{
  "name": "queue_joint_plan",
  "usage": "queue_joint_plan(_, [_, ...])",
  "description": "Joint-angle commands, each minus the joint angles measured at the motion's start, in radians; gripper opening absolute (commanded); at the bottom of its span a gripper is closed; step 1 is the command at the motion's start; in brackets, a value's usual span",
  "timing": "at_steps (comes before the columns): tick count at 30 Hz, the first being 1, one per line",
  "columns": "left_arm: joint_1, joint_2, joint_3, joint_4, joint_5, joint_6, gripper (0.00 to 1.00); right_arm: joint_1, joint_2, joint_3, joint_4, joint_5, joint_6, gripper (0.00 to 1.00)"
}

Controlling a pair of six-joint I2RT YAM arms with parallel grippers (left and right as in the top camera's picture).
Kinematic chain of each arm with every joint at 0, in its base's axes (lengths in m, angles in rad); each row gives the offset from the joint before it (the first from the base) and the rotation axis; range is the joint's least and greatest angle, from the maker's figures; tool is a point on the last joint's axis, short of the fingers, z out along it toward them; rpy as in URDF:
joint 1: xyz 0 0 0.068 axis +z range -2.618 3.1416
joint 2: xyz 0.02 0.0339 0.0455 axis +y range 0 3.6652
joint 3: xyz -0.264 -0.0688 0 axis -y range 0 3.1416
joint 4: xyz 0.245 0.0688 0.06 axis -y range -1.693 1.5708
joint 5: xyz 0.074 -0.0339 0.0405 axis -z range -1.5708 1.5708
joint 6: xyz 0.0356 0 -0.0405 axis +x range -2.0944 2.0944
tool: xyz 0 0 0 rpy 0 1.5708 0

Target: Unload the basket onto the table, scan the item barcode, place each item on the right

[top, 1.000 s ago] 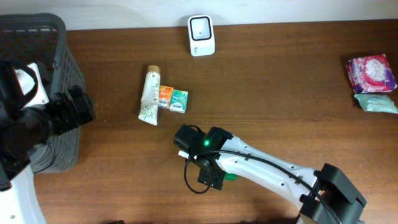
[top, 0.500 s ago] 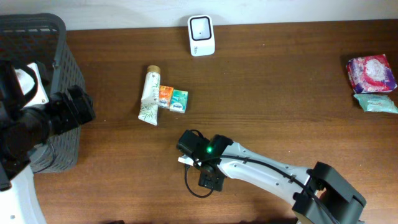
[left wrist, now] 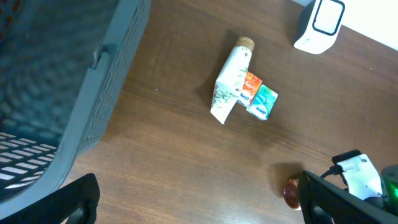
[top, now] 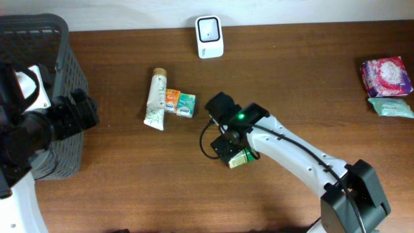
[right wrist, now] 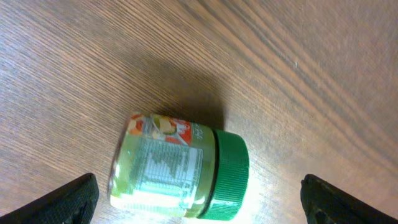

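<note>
A small jar (right wrist: 180,177) with a green lid and a printed label lies on its side on the wooden table. It sits between the wide-open fingers of my right gripper (right wrist: 199,202), closer to the left finger, and nothing grips it. In the overhead view the jar (top: 240,158) pokes out from under the right wrist. The white scanner (top: 209,37) stands at the table's far edge. My left gripper (left wrist: 199,202) hangs open and empty over bare wood beside the basket, and the jar's base (left wrist: 290,193) shows by its right finger.
A grey mesh basket (top: 61,71) fills the left side. A white tube (top: 155,100) lies beside an orange packet (top: 171,99) and a teal packet (top: 186,105) left of centre. A pink packet (top: 386,76) and a pale green one (top: 391,107) sit far right.
My right arm has swung from the table's near side up and to the right, toward the middle. The jar now shows more fully beside the wrist. The left arm has not moved.
</note>
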Motion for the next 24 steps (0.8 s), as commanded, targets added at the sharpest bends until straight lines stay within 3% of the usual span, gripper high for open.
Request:
queue_joint_plan(1, [0.005,-0.002,0.0,0.001,0.0,-0.01,0.99,-0.037,-0.01,-0.008,-0.049,-0.045,0.112,0.99])
queue_joint_plan(4, [0.005,-0.002,0.0,0.001,0.0,-0.01,0.99,-0.087,-0.01,-0.034,-0.063,-0.045,0.328,0.99])
queue_joint_plan(7, [0.005,-0.002,0.0,0.001,0.0,-0.01,0.99,-0.103,-0.01,-0.04,-0.053,-0.135,0.444,0.99])
queue_joint_plan(10, [0.005,-0.002,0.0,0.001,0.0,-0.01,0.99,-0.094,-0.01,-0.04,-0.021,-0.308,0.446,0.99])
queue_joint_plan(16, [0.005,-0.002,0.0,0.001,0.0,-0.01,0.99,-0.094,-0.005,-0.04,-0.014,-0.237,0.535,0.99])
queue_joint_plan(24, [0.005,-0.002,0.0,0.001,0.0,-0.01,0.99,-0.092,0.077,-0.047,-0.041,-0.172,0.534,0.98])
